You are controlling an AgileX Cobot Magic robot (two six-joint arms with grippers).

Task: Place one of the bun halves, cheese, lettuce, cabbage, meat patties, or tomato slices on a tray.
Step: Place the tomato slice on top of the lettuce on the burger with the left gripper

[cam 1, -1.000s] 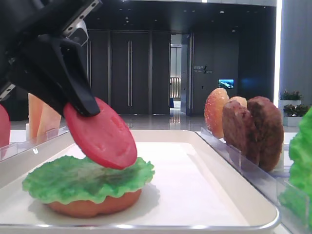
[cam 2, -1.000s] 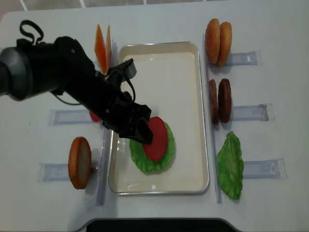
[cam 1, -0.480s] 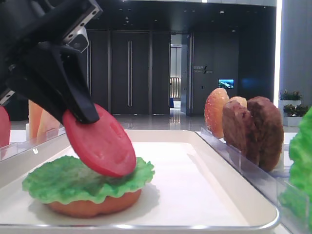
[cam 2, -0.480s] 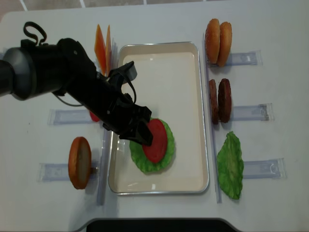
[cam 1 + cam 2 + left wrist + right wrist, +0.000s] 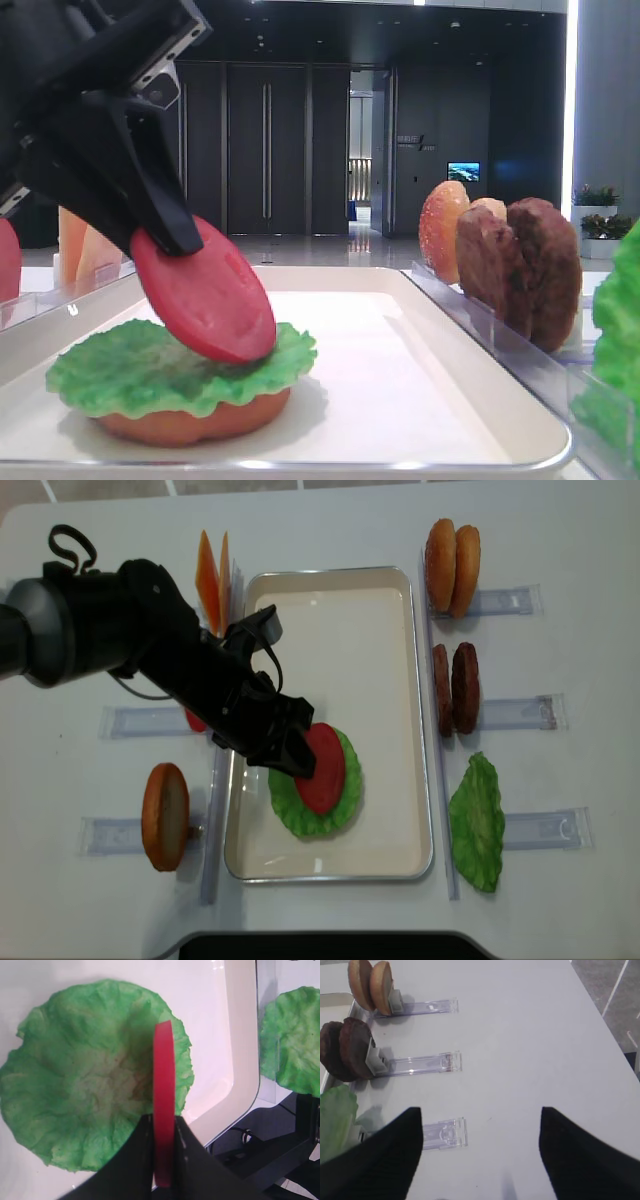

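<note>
1. Tomato slice, flat round matte red disc (image 5: 205,293), tilted over ruffled bright green lettuce leaf (image 5: 150,368) on an orange-tan bun half (image 5: 190,420), inside large white rectangular tray (image 5: 420,400); upper edge clamped in black left pincer (image 5: 165,235).
2. Right pincer (image 5: 477,1152) spread wide above white desk (image 5: 520,1035), holding nothing; dark-brown bumpy meat patties (image 5: 347,1050) upright in clear holder.
3. Slice edge-on between black fingers (image 5: 137,1160) above lettuce.
4. From overhead, slice over lettuce in tray's near half.
</note>
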